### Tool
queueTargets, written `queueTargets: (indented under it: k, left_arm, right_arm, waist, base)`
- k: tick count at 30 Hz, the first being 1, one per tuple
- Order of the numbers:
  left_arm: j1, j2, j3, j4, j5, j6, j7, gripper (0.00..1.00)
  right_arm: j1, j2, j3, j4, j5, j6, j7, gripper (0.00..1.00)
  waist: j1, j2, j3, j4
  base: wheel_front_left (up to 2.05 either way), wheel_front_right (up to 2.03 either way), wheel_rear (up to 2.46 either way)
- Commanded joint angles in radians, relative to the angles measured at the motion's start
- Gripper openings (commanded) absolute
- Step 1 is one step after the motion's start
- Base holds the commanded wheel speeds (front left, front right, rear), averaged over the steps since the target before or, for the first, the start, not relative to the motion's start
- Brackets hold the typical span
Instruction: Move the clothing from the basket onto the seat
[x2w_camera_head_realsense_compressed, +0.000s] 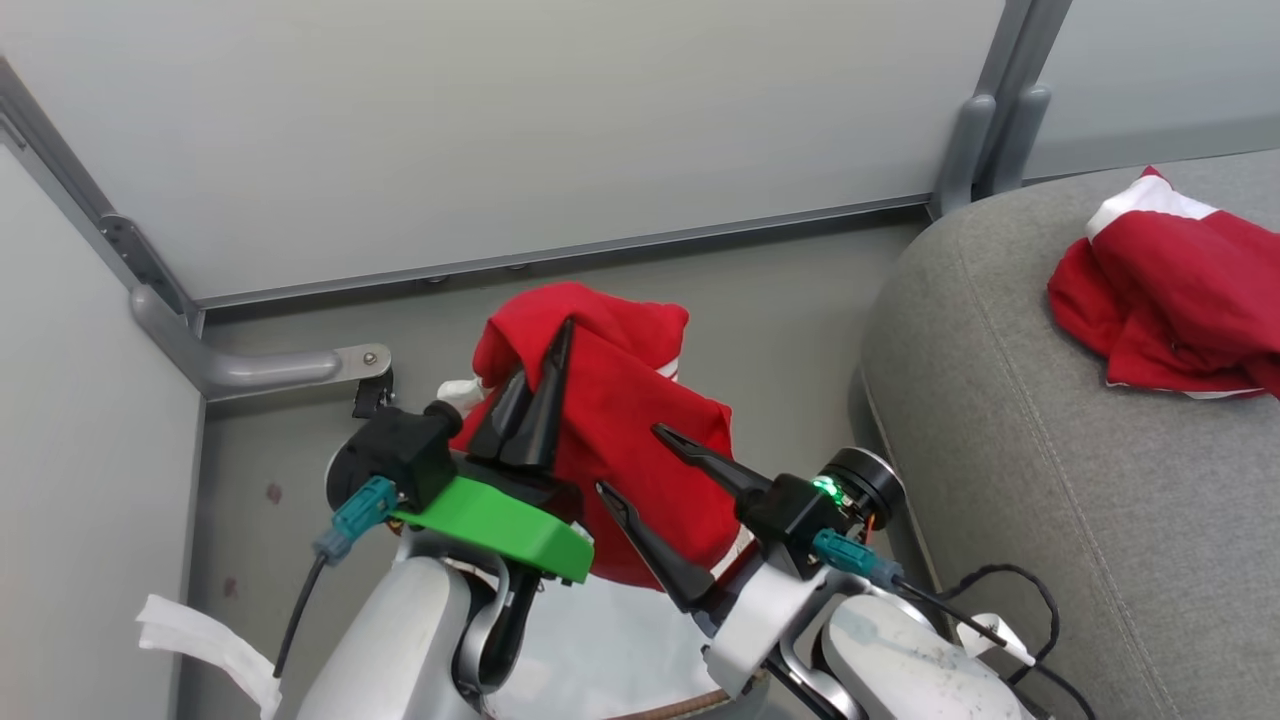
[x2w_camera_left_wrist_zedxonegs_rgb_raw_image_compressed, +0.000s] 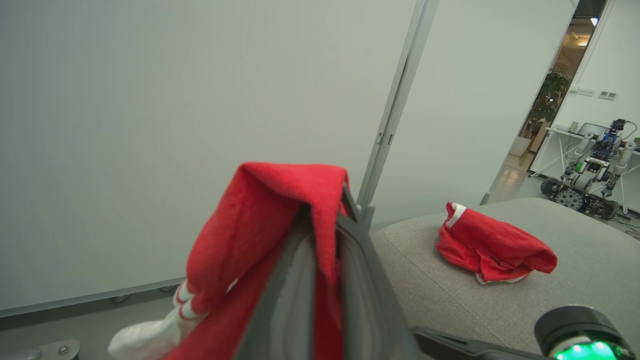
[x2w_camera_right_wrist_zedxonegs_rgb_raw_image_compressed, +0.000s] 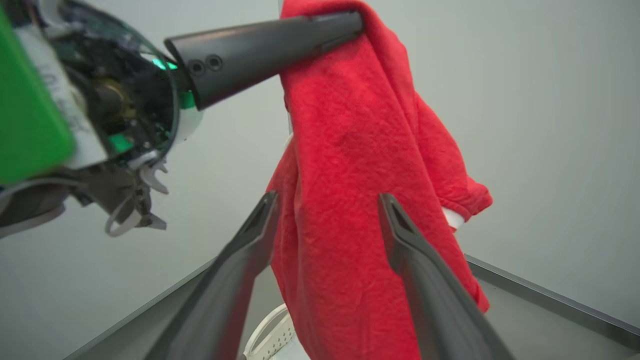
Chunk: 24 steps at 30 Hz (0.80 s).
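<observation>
Red clothing (x2w_camera_head_realsense_compressed: 610, 430) is hanging limp beside the seat (x2w_camera_head_realsense_compressed: 1000, 450), the left fingers (x2w_camera_head_realsense_compressed: 545, 400) pinching together on its top fold, the right fingers (x2w_camera_head_realsense_compressed: 650, 545) standing apart near its lower drape. It is looking light, soft and floppy, so a bunched fold is likely offering the surest hold.

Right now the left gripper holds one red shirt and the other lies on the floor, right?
No: the other red shirt lies on the grey seat, as the left wrist view shows. The left gripper does hold one red shirt.
</observation>
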Motion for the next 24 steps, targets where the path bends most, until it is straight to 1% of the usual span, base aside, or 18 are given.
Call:
queueTargets:
  k: [1,6,11,13,14,18,24]
  left_arm:
    - [-0.012,-0.004,-0.005,0.001,-0.002,-0.005,-0.003,0.0]
    - [-0.028,-0.007,-0.038,0.006,-0.008,-0.005,-0.003,0.0]
    - [-0.036,-0.011,-0.076,0.012,-0.018,-0.005,-0.003,0.0]
    - [-0.039,-0.012,-0.089,0.015,-0.024,-0.005,-0.003,0.0]
    - [-0.04,-0.013,-0.095,0.017,-0.029,-0.005,-0.003,0.0]
    - [-0.051,-0.014,-0.109,0.013,-0.04,-0.005,-0.003,0.0]
    - [-0.046,-0.015,-0.093,0.009,-0.037,-0.005,-0.004,0.0]
  right_arm:
    - [-0.021,-0.004,0.007,0.016,0.01,-0.001,-0.002,1.0]
    - [-0.063,-0.004,0.041,0.085,0.016,-0.001,-0.002,1.0]
    - [-0.083,-0.005,0.044,0.154,0.033,-0.001,-0.002,1.0]
    - [-0.077,-0.004,0.043,0.187,0.052,-0.001,-0.002,0.35]
    - [-0.07,-0.004,0.045,0.209,0.066,-0.001,-0.002,0.0]
    - [-0.063,-0.004,0.028,0.258,0.109,-0.001,-0.002,0.0]
    - [-0.034,-0.005,-0.007,0.309,0.141,-0.001,-0.001,0.0]
  waist:
    - [0.0001,0.0,0.002,0.008]
    - [0.0001,0.0,0.005,0.034]
    - [0.0001,0.0,0.005,0.064]
    - [0.0001,0.0,0.002,0.073]
    - [0.0001,0.0,0.0,0.079]
    - [0.0001,0.0,0.003,0.091]
    - [0.0001,0.0,0.007,0.089]
  base:
    - [0.0,0.0,0.0]
    - [0.0,0.0,0.0]
    - [0.0,0.0,0.0]
    - [0.0,0.0,0.0]
    - [0.0,0.0,0.0]
    - [0.0,0.0,0.0]
    - [0.0,0.0,0.0]
